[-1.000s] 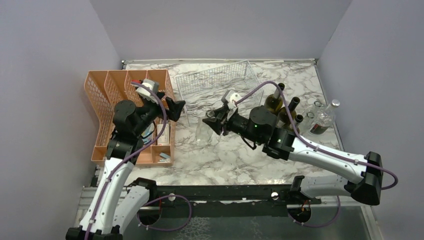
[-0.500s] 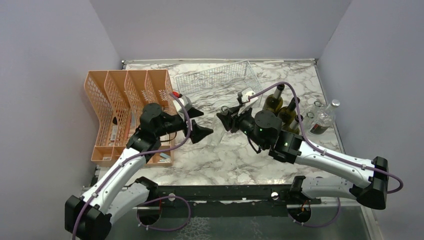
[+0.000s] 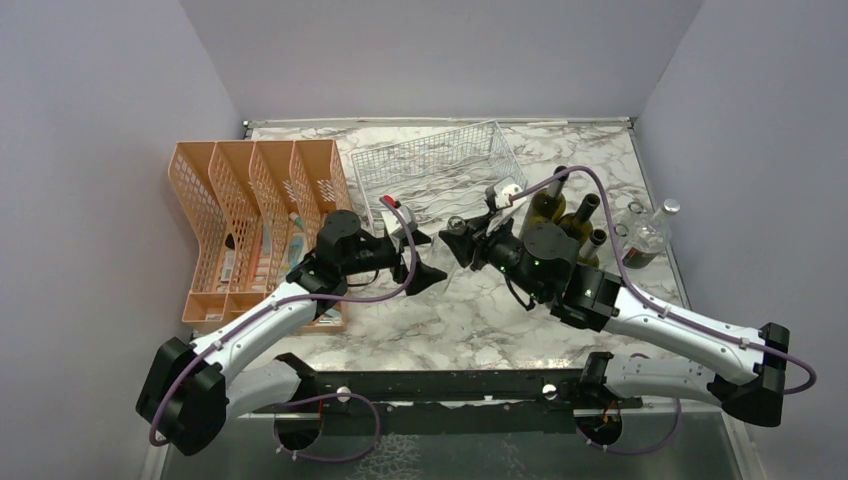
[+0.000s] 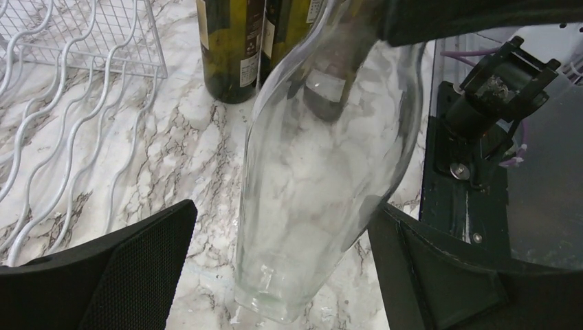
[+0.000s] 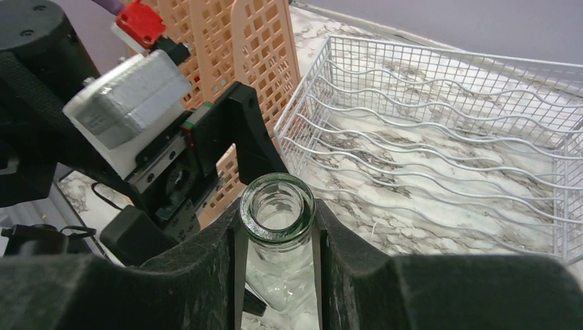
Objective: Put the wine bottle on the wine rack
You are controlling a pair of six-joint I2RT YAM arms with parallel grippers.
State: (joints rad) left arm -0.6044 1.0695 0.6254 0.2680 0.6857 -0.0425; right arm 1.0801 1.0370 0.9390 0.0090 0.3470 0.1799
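Abt half done: R fingers [image 5: 206,275] pinch wine bottle [image 4: 323,172] neck, L fingers [image 4: 124,268] spread round body; wine rack [image 3: 430,160], upper centre, holds nothing.

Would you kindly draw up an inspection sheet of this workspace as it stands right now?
Surface: marble table, no spills seen.
Job's things: clear wine bottle tilted, not yet on the wine rack, which holds no bottles.
Clutter: orange organiser at left; dark bottles and clear bottles at right.
Grippers: right gripper shut on the bottle's neck; left gripper open, either side of its body.
Cables: purple cables along both arms, no snag seen.
Surroundings: plain walls; nothing else seen.
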